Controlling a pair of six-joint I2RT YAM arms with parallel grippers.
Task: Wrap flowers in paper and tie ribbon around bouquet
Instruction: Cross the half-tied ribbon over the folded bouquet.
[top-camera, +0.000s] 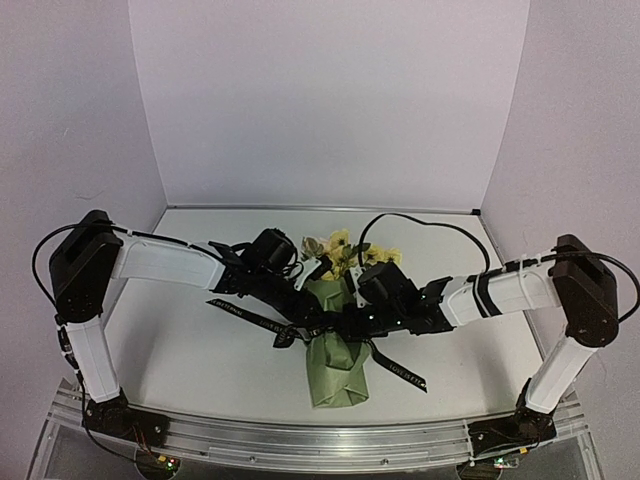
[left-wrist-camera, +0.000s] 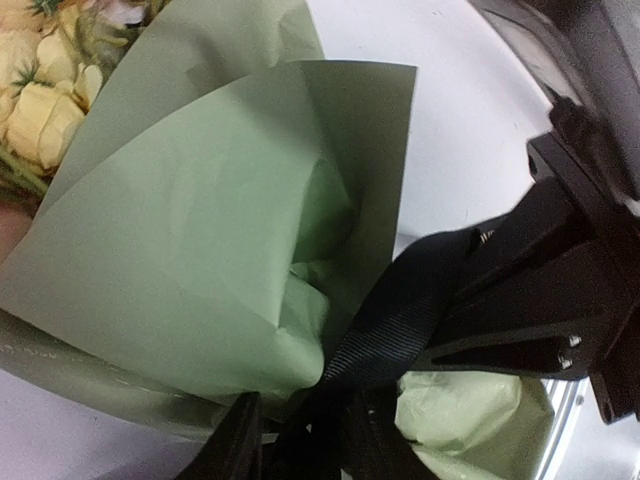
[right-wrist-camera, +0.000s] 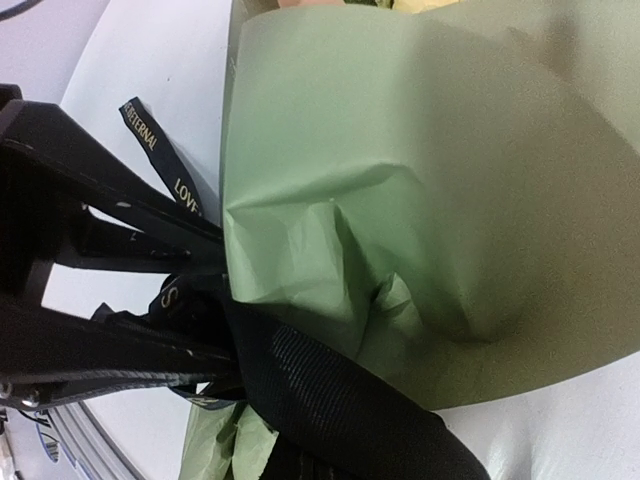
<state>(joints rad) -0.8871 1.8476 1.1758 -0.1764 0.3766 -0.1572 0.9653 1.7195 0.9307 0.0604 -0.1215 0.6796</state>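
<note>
Bouquet (top-camera: 336, 365) lying at centre of table (top-camera: 190, 350). Olive paper (left-wrist-camera: 200, 250) forming creased cone, narrow end pointing to 6 o'clock. Yellow-cream flowers (top-camera: 335, 247) showing at 12 o'clock end. Black lettered ribbon (top-camera: 240, 308) crossing cone's waist, tails trailing toward 9 and 4 o'clock. Right gripper (top-camera: 347, 320) reaching in from 3 o'clock, pinching ribbon tight beside waist. Left gripper (top-camera: 300, 300) sitting at 10 o'clock of waist; partly open, fingers closing at ribbon.

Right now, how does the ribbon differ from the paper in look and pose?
The paper is plain olive green; the ribbon is black with pale lettering. The paper is a broad sheet coned around the flowers; the ribbon is a narrow strip across it, ends lying on the table. Both meet at the cone's waist.
</note>
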